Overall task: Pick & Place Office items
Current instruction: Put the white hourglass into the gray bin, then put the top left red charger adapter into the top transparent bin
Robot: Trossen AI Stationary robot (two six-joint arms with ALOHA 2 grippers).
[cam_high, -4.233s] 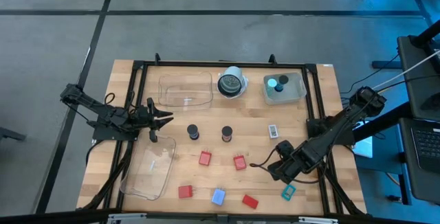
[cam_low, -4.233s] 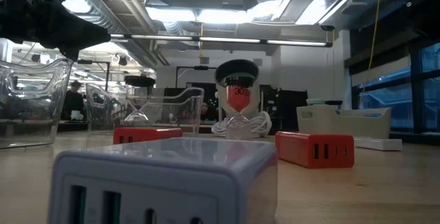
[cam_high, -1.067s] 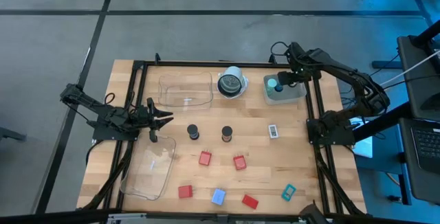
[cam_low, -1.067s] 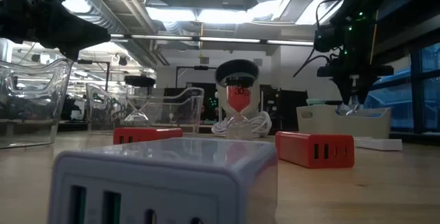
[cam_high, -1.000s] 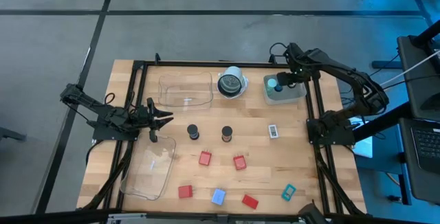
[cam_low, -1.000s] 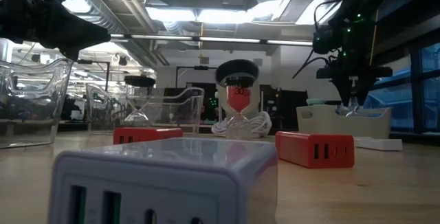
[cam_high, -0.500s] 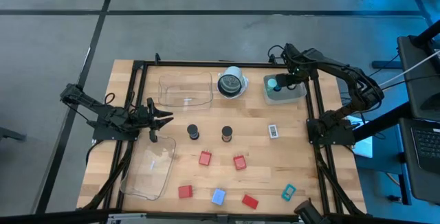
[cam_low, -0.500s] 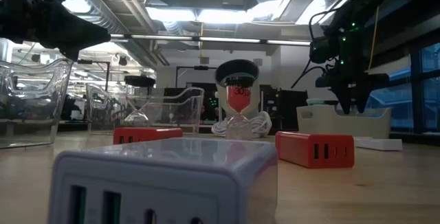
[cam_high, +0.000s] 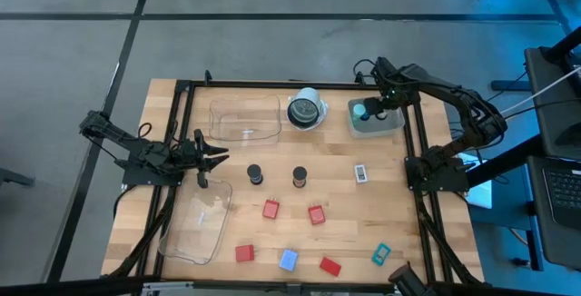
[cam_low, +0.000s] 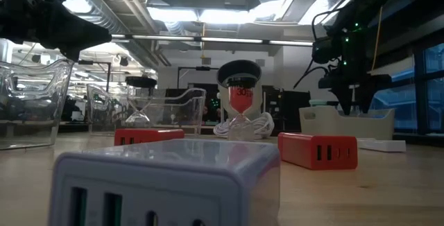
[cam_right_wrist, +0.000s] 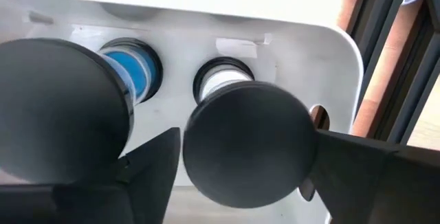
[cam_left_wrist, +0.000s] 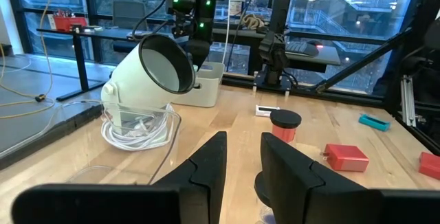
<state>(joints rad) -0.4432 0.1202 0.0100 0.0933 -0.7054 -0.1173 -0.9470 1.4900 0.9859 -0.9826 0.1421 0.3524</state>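
Observation:
My right gripper (cam_high: 374,107) hangs pointing down over the white bin (cam_high: 390,122) at the table's far right, open, with a black-capped sand timer between its fingers (cam_right_wrist: 62,121). In the bin below it stand a teal round cap (cam_right_wrist: 136,69) and a black-rimmed round piece (cam_right_wrist: 221,80). On the table lie two black cylinders (cam_high: 254,175) (cam_high: 299,177), several red blocks (cam_high: 270,209), a pale-blue rectangle (cam_high: 288,260), a teal rectangle (cam_high: 379,254) and a whitish rectangle (cam_high: 360,173). My left gripper (cam_high: 216,162) waits level at the table's left, partly open and holding nothing.
A clear tray (cam_high: 245,119) stands at the back left and another (cam_high: 198,226) at the near left. A large round black-rimmed object (cam_high: 306,110) sits between the far tray and the bin. Black frame rails (cam_high: 418,151) run along the table's edges.
My right gripper has opened its fingers above the white bin after moving there from the table's near right. The pieces on the table lie where they were.

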